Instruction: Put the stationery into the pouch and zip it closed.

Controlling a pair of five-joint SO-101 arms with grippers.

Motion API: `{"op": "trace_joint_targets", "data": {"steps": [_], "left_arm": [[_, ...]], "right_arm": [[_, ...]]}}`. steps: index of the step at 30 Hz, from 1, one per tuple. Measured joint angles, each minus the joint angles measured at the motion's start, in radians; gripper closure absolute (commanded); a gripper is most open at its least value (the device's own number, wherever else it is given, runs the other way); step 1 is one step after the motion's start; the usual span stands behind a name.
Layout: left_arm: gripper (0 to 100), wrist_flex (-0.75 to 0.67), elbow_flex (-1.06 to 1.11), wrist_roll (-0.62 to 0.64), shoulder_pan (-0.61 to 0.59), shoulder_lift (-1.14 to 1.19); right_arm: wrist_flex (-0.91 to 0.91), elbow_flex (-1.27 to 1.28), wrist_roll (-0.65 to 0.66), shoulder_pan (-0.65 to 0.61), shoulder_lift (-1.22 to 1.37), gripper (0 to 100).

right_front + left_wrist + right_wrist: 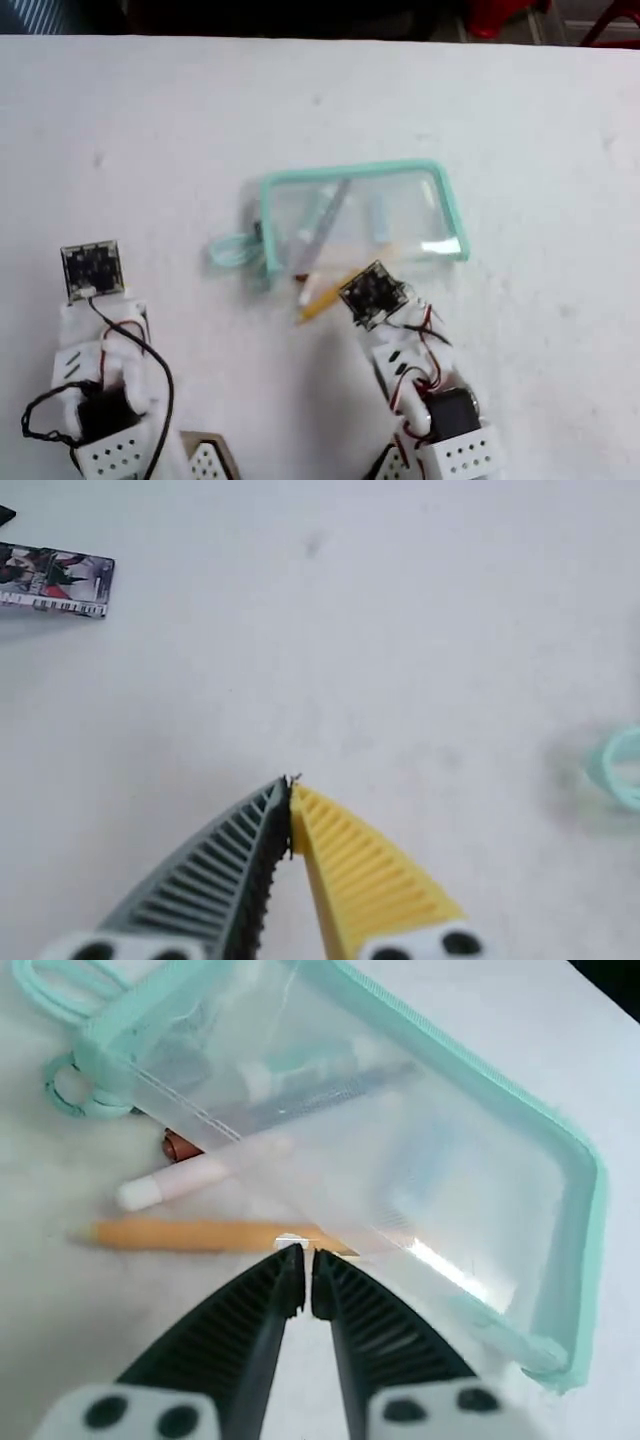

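Pouch (355, 215) lies flat in the middle of the table (500, 120), some pens already inside. An orange pencil (190, 1235) and a white pen (200, 1175) poke out of its open edge on the side nearest you.

To finish loading, I'd judge you should push each one lengthwise along its own line so the pouch doesn't slide, and leave the zip until both ends are past the teal rim.

Your right gripper (300, 1260) sits low with its tips at the pencil, beside the pouch's edge. Its jaws are all but together and grip nothing I can make out. Your left gripper (290, 785) hangs over bare table well apart from the pouch, tips pressed together and empty.
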Motion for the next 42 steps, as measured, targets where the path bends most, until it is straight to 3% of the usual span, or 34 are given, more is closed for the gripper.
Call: {"op": "trace_joint_targets", "data": {"steps": [3, 9, 17, 23, 29, 33, 42], "left_arm": [[98, 0.000, 0.000, 0.000, -0.025, 0.000], [98, 0.002, -0.002, 0.034, -0.087, 0.000], [98, 0.095, -0.032, -0.009, -0.074, -0.002], [92, 0.095, -0.032, -0.009, -0.063, -0.002], [89, 0.075, -0.032, -0.009, -0.040, -0.002], [89, 0.017, -0.008, -0.009, -0.041, 0.000], [89, 0.006, -0.009, 0.020, -0.058, 0.000]], "right_arm": [[0.000, 0.000, 0.087, 0.000, 0.000, 97.8], [-0.074, -0.002, 0.130, -0.038, 0.000, 97.8], [-0.087, -0.129, 0.130, -0.043, 0.000, 97.5], [0.037, -0.293, 0.130, -0.124, -0.005, 86.8], [0.049, -0.316, 0.029, -0.135, -0.003, 96.5], [0.074, -0.316, 0.011, -0.135, 0.005, 92.5], [0.091, -0.535, 0.008, -0.135, 0.420, 89.3]]}}
